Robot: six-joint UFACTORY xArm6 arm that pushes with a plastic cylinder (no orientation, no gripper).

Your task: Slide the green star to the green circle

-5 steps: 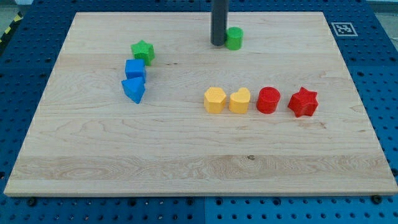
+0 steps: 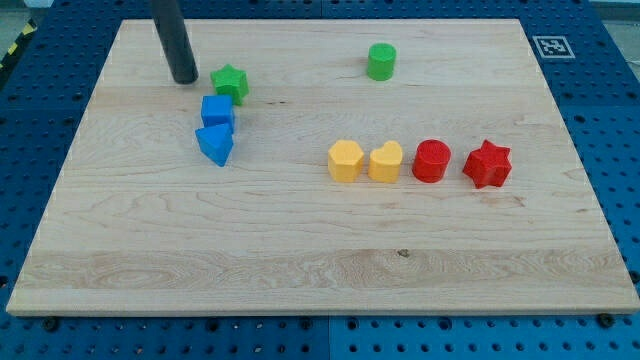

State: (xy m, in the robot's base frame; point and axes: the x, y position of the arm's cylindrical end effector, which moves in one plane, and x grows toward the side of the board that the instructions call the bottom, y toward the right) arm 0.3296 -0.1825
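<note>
Green plastic star block (image 2: 230, 82) is found at the wooden board's (image 2: 320, 270) upper left, well apart from the green cylinder, the circle (image 2: 380, 61). My tip (image 2: 184, 79), gripperless, is set just left of it; a rightward push is called for.

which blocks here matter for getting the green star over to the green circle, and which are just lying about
Part of the job:
- green star
- green circle
- my tip, just to the view's left of the star

Just lying about:
- blue cube
- blue triangle
- yellow hexagon
- yellow heart
- red circle
- red star
</note>
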